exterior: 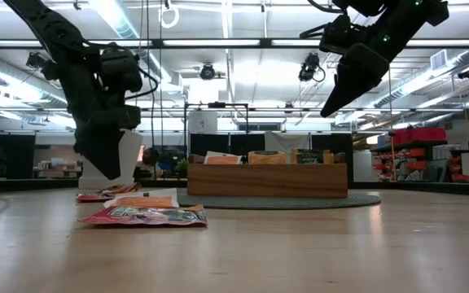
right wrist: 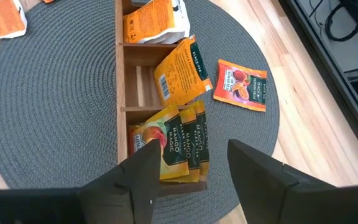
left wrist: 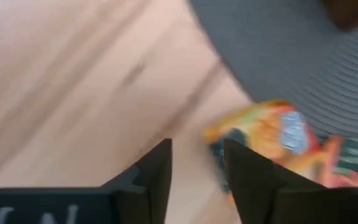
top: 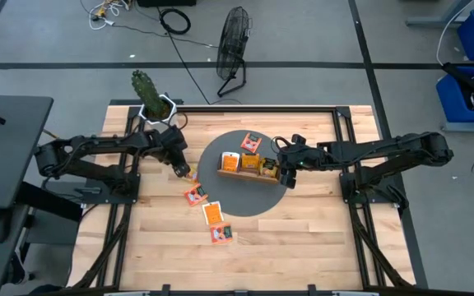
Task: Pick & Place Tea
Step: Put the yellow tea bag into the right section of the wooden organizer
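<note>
Four tea sachets (top: 194, 194) (top: 212, 213) (top: 221, 234) lie flat in a row on the wooden table, left of the round grey mat (top: 237, 201). My left gripper (top: 183, 171) hovers open just above the farthest one (left wrist: 272, 140), which shows beside its fingers, not between them. In the low view this gripper (exterior: 108, 171) hangs clear over the sachets (exterior: 145, 213). On the mat stands the wooden tray (right wrist: 120, 93) with several sachets (right wrist: 179, 146) upright in its compartments. My right gripper (right wrist: 194, 180) waits open above the tray's right end (top: 285, 174). Another sachet (right wrist: 241, 84) lies flat on the mat.
A potted cactus (top: 151, 94) stands at the table's far left corner, close behind my left arm. One sachet lies on the mat beyond the tray. A fan (top: 233, 45) stands on the floor behind the table. Bare wood stretches along the near edge.
</note>
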